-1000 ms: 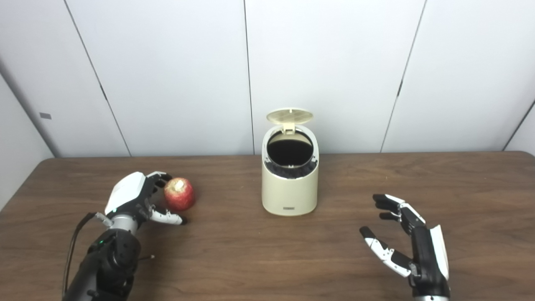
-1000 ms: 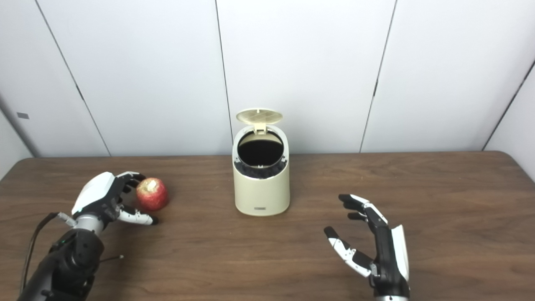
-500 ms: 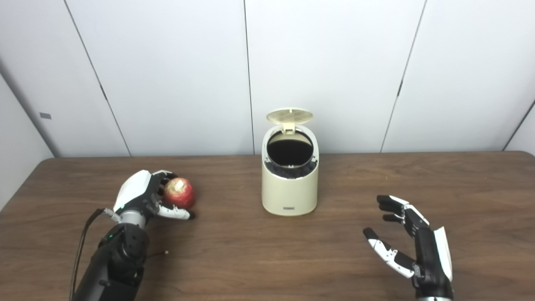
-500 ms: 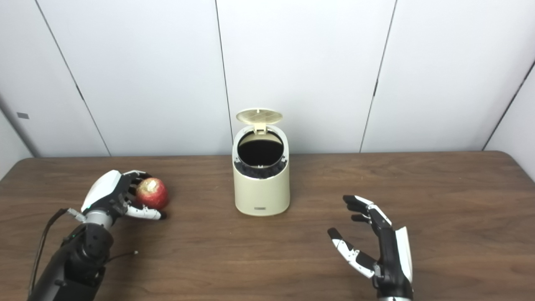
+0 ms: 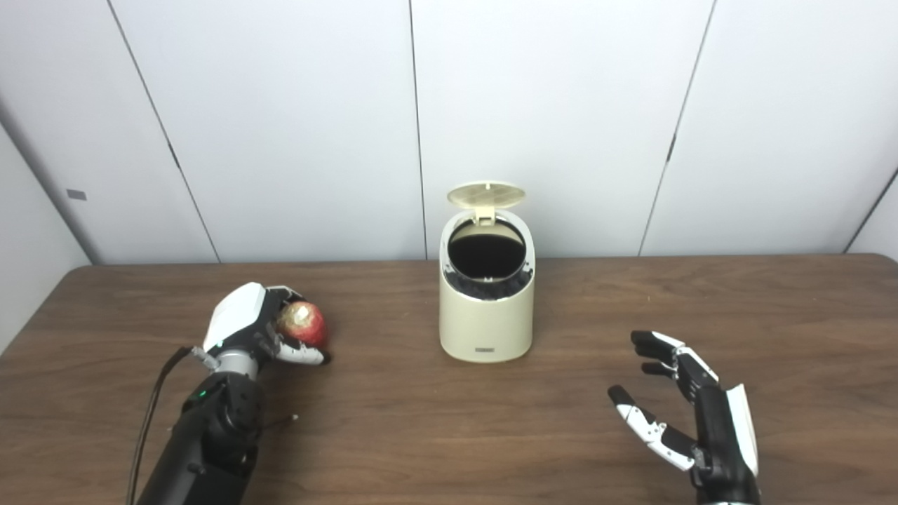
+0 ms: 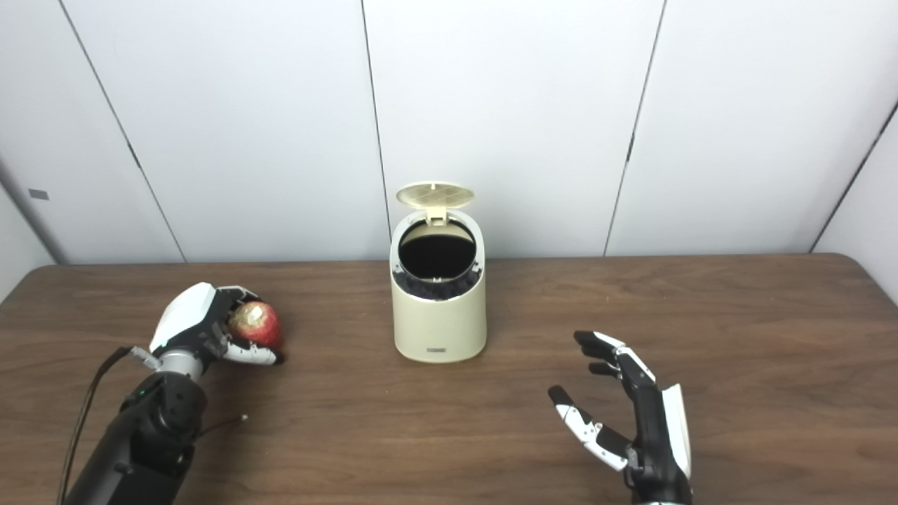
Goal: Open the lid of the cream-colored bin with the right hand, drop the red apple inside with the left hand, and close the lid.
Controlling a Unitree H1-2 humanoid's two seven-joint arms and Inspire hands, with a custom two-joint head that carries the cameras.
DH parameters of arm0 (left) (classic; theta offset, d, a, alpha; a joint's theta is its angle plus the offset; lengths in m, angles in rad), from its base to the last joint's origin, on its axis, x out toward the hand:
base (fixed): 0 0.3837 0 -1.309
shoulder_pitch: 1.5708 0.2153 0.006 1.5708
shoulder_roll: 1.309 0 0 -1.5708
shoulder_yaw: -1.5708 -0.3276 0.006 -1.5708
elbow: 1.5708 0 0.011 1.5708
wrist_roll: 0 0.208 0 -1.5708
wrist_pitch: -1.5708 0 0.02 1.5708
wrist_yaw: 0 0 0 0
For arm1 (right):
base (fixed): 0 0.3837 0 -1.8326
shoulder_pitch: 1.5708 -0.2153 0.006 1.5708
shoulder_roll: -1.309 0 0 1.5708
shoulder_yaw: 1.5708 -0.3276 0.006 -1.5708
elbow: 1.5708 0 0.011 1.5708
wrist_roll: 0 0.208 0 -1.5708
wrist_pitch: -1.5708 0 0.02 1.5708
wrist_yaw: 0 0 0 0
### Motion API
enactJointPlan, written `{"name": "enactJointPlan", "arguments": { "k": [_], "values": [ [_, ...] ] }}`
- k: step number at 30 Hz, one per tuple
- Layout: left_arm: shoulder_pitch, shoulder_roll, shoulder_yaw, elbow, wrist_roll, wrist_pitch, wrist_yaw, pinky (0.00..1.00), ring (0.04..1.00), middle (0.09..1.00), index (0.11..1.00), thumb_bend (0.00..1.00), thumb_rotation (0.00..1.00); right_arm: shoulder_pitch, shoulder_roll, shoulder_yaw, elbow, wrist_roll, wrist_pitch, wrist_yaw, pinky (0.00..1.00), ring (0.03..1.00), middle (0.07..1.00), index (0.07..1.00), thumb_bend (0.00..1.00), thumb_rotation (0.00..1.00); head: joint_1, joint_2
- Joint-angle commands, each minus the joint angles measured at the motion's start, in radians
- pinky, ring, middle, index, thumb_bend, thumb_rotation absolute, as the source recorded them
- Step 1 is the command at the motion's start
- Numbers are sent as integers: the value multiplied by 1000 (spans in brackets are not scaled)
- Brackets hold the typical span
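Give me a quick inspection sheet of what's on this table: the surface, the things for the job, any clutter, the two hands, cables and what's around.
Surface: dark brown wooden table, bare apart from the job's things.
Job's things: cream-coloured round plastic bin upright at centre, its round hinged lid raised, dark opening showing; red apple to the bin's left.
Clutter: nothing seen.
Hands: left hand wrapped around the red apple, low over the table; whether the apple is lifted cannot be told. Right hand open, holding nothing, right of the bin and apart from it.
Cables: black cable along the left forearm.
Surroundings: plain white wall panels behind the table.
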Motion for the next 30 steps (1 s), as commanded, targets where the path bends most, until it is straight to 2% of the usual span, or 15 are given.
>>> {"name": "enactJointPlan", "arguments": {
  "k": [1, 2, 4, 11, 15, 17, 18, 19, 22, 26, 30],
  "values": [
    [-33, 9, 0, 10, 25, -53, 89, 257, 337, 460, 502, 537, 3, -4, 4, 4, -30, -7, -20, 0, 676, 746, 746, 721, 255, 107, -1, 3],
    [-32, 10, -3, 17, 25, -57, 102, 194, 258, 467, 491, 529, 1, -4, 4, 5, -31, -8, -19, 0, 676, 746, 746, 721, 256, 115, -1, 3],
    [-29, 20, -18, 9, 37, -43, 97, 145, 199, 470, 485, 526, 0, -4, 5, 5, -32, -4, -20, -1, 668, 742, 745, 719, 257, 125, -1, 4],
    [-23, 30, -34, -32, 58, -11, 74, 132, 201, 471, 484, 525, 0, -9, 8, 7, -28, -4, -22, -3, 659, 737, 742, 715, 258, 134, -2, 1],
    [-4, 26, -31, -83, 53, -35, 92, 130, 193, 471, 484, 525, 0, -14, 13, 9, -21, -2, -20, -3, 668, 743, 745, 719, 261, 140, -7, -6],
    [16, 18, -28, -145, 51, -47, 99, 120, 189, 471, 483, 525, 0, -18, 14, 9, -16, -5, -22, -5, 673, 746, 746, 718, 264, 136, -7, -8],
    [29, 15, -27, -190, 45, -71, 107, 141, 219, 424, 496, 519, 0, -21, 16, 9, -15, -8, -17, -7, 674, 748, 746, 717, 265, 138, -6, -8],
    [40, 10, -25, -232, 41, -84, 111, 172, 258, 423, 503, 519, 0, -22, 17, 9, -14, -10, -12, -7, 680, 752, 748, 718, 267, 153, -6, -8],
    [60, -19, -14, -353, 28, -97, 103, 260, 366, 491, 505, 503, 0, -29, 20, 9, -2, -16, -14, -11, 672, 749, 748, 718, 265, 150, -7, -13],
    [71, -53, -5, -512, 7, -143, 94, 298, 391, 488, 502, 502, 0, -38, 28, 11, 11, -34, -13, -22, 641, 729, 739, 703, 261, 175, -10, -20],
    [60, -92, 5, -605, -28, -189, 85, 301, 395, 482, 513, 502, 0, -47, 35, 11, 23, -40, -13, -27, 630, 722, 735, 694, 261, 188, -15, -27]
  ]
}}
